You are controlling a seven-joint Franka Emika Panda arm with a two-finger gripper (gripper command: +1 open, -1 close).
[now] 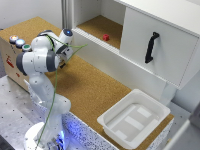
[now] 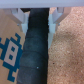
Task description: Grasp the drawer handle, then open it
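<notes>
**A:** Exterior view first, biggest things first. The cork surface [image 1: 95,90] runs from ten o'clock down to five o'clock. The white cabinet [image 1: 115,60] stands along its far edge, and the arm [image 1: 42,60] bends over the surface at nine o'clock.

**B:** And the smaller things?

**A:** There is a white tub [image 1: 107,120] at five o'clock. The white door [image 1: 170,50] is at two o'clock, with its long black handle [image 1: 151,47]. A brown box [image 1: 10,60] sits at nine o'clock behind the arm, and a small red object [image 1: 106,36] lies on the open shelf at twelve.

**B:** How does the pincer stand?

**A:** In the wrist view the pincer [image 2: 36,25] is part open and holds the drawer handle. It points down at a dark bar between a printed brown panel [image 2: 10,50] and the cork.

**B:** Where is the drawer handle?

**A:** It is between the fingers. The wrist view shows it as a dark bar, and the black handle on the door is not the one we want.

**B:** So which step is this?

**A:** I judge it the pull, with the handle already grasped. The next move calls for pulling the drawer handle. The jaws stay closed on the bar through the pull.
</notes>
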